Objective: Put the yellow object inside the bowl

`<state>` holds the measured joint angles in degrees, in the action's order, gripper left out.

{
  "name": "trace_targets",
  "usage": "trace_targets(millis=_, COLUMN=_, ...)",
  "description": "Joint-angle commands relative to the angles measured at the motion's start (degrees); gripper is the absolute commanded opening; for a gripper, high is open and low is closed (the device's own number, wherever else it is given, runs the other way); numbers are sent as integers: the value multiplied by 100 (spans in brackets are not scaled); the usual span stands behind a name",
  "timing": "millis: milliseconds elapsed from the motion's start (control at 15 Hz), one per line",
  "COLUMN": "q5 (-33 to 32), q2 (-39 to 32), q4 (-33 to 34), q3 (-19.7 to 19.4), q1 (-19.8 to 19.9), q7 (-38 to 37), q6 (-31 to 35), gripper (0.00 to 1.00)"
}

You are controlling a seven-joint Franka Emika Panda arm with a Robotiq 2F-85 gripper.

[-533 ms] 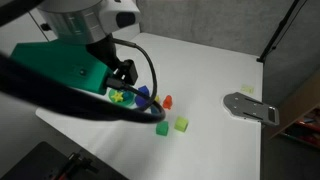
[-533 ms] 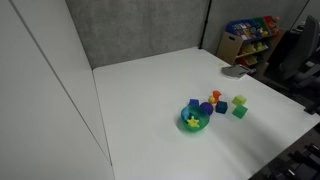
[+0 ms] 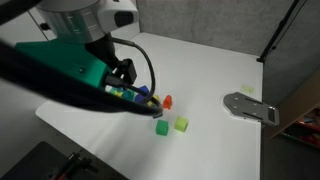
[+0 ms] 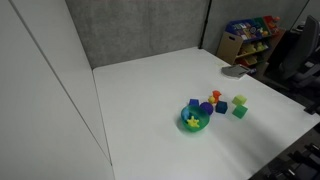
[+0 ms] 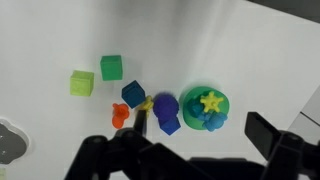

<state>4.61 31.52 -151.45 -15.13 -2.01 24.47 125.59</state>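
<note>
No legible text, label, brand, number or sign in any view. Colourful packages on wooden shelf (image 4: 247, 40) at room edge, in an exterior view: print too small and blurred to read. Flat grey metal plate (image 3: 250, 107) on white table (image 3: 215, 70), in an exterior view: surface marks too small to make out.

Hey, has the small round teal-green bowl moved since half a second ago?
No. In an exterior view the bowl sits in the same spot, equally far from the green cube.
</note>
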Motion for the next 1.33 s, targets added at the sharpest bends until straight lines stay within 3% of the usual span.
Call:
trace_targets(millis=0, q5=32, q2=-259, q4=208, q3=317, q1=-16, q7=-115, q6=20, gripper=100)
trace_targets(millis=333, q5=-66, q2=-703, q4=544, q3=885, q1=-168, q7=-337, q6=176, gripper=100)
trace_targets(millis=733, q5=-348, q2=-1455, q4=769, q3=1539, q1=-352, q7=-663, q6=996, gripper=100)
trace_targets(millis=1000, q5=-991, q2=-2103, q4=907, q3=1924, q1=-251, q7=-1366, q6=1699, gripper=100)
trace_targets(millis=1267, q5=-1895, q2=-2845, q4=1261, q3=2012, q1=-59, q7=-2353, q6=2035, gripper=100)
